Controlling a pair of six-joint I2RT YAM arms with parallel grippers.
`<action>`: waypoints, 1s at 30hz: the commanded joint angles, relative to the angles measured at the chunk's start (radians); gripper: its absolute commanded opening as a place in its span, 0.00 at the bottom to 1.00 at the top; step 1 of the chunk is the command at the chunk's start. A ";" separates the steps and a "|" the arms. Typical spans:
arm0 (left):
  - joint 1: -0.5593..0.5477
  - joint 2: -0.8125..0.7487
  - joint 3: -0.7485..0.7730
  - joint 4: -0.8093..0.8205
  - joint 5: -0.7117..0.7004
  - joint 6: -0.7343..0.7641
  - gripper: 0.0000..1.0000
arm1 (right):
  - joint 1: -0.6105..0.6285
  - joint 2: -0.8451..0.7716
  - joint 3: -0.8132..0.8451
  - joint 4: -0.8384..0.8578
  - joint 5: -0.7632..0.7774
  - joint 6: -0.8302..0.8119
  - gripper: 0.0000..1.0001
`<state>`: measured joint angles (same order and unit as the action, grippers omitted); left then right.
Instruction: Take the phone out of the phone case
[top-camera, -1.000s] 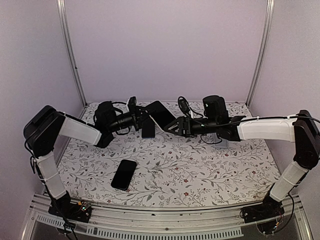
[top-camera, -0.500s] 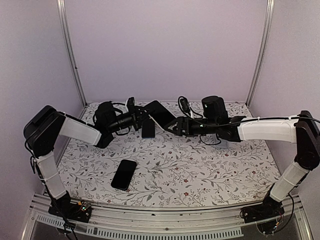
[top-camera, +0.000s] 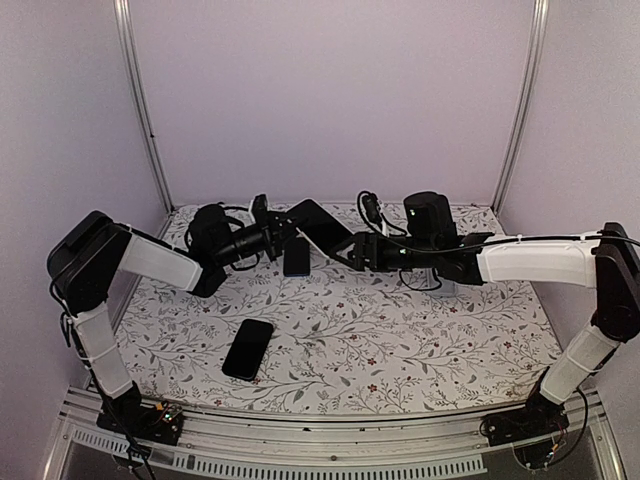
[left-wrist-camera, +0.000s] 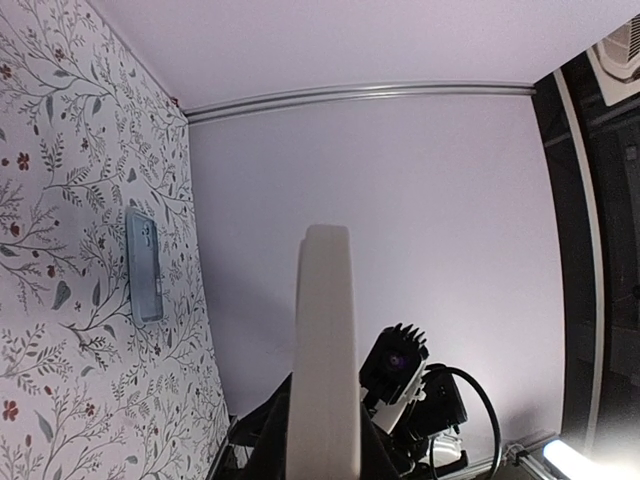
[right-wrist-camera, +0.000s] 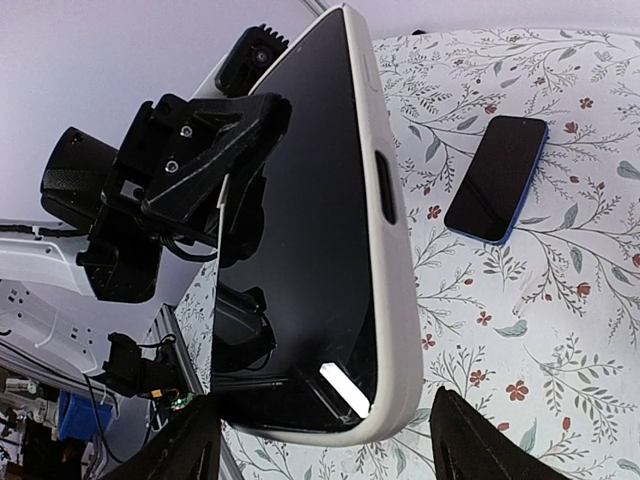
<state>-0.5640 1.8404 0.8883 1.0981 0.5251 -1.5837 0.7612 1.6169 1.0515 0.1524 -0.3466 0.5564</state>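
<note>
The phone (top-camera: 318, 225), dark-screened and in its white phone case (right-wrist-camera: 392, 260), hangs tilted above the back of the table between the two arms. My left gripper (top-camera: 285, 232) is shut on its left long edge. In the left wrist view the case (left-wrist-camera: 325, 330) stands edge-on, rising out of that gripper (left-wrist-camera: 325, 445). My right gripper (right-wrist-camera: 328, 395) is open, its dark fingers (right-wrist-camera: 190, 450) standing either side of the phone's near short end. A small gap shows beside the case on the right. In the top view this gripper (top-camera: 345, 247) sits at the phone's lower right end.
A dark blue phone (top-camera: 297, 257) lies on the floral table just below the held one (right-wrist-camera: 497, 180). A black phone (top-camera: 248, 348) lies nearer the front left. A grey-blue phone-shaped slab (left-wrist-camera: 143, 265) lies flat under the right arm (top-camera: 445, 285). The back wall is close behind.
My right gripper has turned a little, still round the phone's end. The left gripper and the phone have barely moved.
</note>
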 joint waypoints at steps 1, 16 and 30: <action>0.001 -0.061 0.013 0.288 0.052 -0.101 0.00 | -0.021 0.035 -0.029 -0.143 0.126 -0.015 0.73; 0.006 -0.096 0.019 0.324 0.047 -0.121 0.00 | -0.022 0.051 -0.026 -0.179 0.156 0.000 0.73; 0.005 -0.079 0.011 0.407 0.020 -0.202 0.00 | -0.023 0.035 -0.055 -0.180 0.210 -0.004 0.75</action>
<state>-0.5571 1.8404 0.8684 1.1782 0.4969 -1.6356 0.7658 1.6146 1.0538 0.1665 -0.3084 0.5621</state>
